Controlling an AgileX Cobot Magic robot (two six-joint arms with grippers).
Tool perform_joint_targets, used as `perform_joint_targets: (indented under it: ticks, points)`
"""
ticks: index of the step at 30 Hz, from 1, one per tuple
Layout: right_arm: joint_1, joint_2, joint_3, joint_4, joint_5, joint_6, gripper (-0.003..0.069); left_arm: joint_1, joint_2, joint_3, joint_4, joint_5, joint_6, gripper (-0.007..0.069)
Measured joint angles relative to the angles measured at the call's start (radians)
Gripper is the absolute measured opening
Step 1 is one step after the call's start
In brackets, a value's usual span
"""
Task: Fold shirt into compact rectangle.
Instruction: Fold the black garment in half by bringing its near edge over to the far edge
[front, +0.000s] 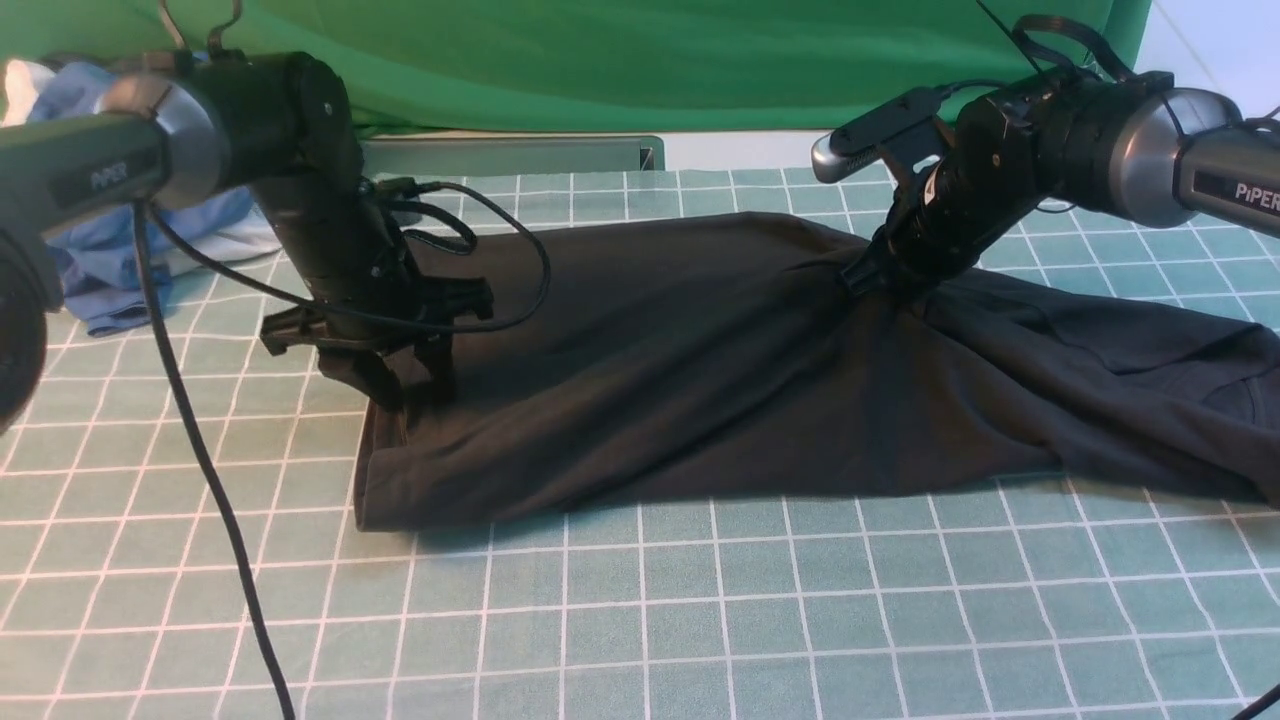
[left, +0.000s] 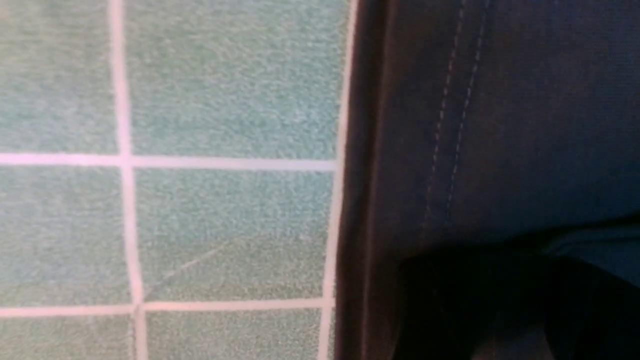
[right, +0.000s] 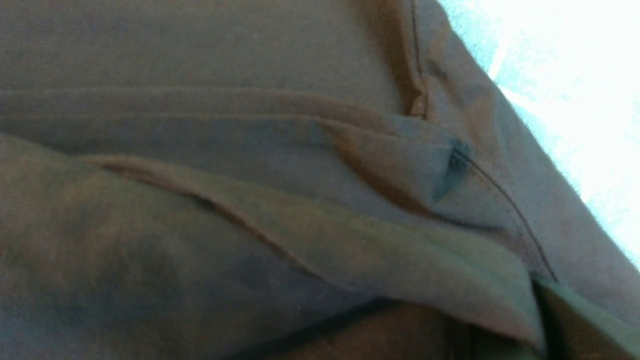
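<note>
Bright green backdrop cloth (front: 600, 60) hangs at the back, w/ a teal counter (front: 640, 620) ruled in white grid lines in front of it. The black shirt (front: 700, 380) lies across the counter from left of centre out to the right edge, mostly flat but rumpled on the right side. The left pincer (front: 410, 385) points down at the middle of the shirt's left edge, right at the hem; its two fingers look slightly apart, tips at the cloth, but I cannot tell whether they grip it. The left wrist view is blurry: it shows the hem's double stitch line (left: 455, 125) beside bare grid, and a dark finger (left: 475, 300) over the fabric. The right pincer (front: 872, 278) is clamped on the shirt approx. at its far edge, right of centre; the fabric is gathered into a raised peak there, w/ folds fanning down toward the front and right. The right wrist view is filled w/ bunched dark knit and a seam. A blue and white garment pile (front: 100, 260) sits at the far left rear, apart from the shirt. A black cable (front: 200, 450) droops from the left arm across the counter.
</note>
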Motion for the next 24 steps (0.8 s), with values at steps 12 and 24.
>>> perform_joint_targets:
  ticks: [12,24]
  points:
    - [0.000,0.000,0.000,0.000,0.001,0.000,0.0138,-0.016,0.010,-0.044,0.090,0.002,-0.018,0.0036]
    - [0.000,0.000,0.000,-0.001,0.003,-0.003,0.0074,0.011,-0.009,-0.259,0.104,0.046,-0.044,0.0020]
